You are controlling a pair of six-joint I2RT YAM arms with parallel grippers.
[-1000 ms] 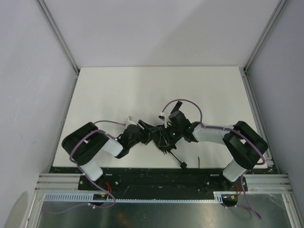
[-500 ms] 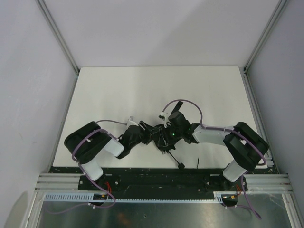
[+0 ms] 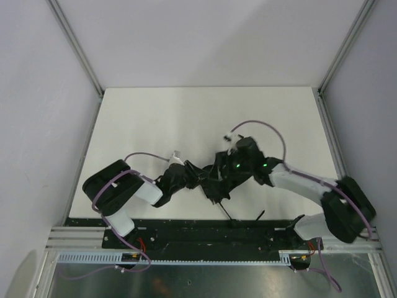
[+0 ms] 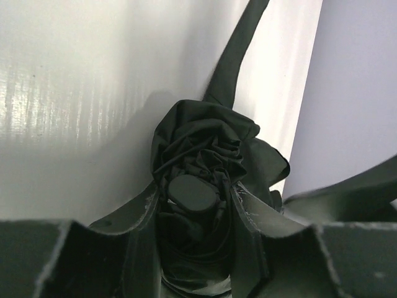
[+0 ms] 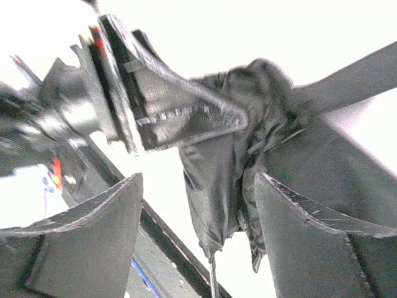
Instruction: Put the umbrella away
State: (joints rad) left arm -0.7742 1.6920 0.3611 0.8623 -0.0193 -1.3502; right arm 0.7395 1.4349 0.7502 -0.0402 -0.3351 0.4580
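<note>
Looking down from the top cam, the umbrella (image 3: pixel 214 181) is a crumpled black bundle over the white table (image 3: pixel 186 118). The table's near edge is close to it and the far edge is well away. The two arms meet right at it.

The left gripper (image 3: pixel 193 178) is on the umbrella's left side. In its wrist view, the fingers (image 4: pixel 139 230) are squeezed in on both sides of the wadded fabric (image 4: pixel 205 149). The little rounded cap (image 4: pixel 192 192) sits right between them, so I'd call that clamped on the umbrella.

The right gripper (image 3: pixel 224 176) is at the umbrella's right side. In its own cam, the jaws are spread wide around the hanging fabric (image 5: pixel 223 167). There's bright table showing between the cloth and one finger (image 5: pixel 93 236), so that one is released and not gripping anything. The other finger looks like it's just against the cloth, but I can't tell for sure.

One finger of the left gripper (image 5: pixel 186 118) also pokes into that view, touching the top of the bundle.

A flat black strap (image 4: pixel 239 49) runs away from the umbrella across the table. A thin black rod (image 3: pixel 224 211) sticks out of the umbrella toward the table's near edge.
</note>
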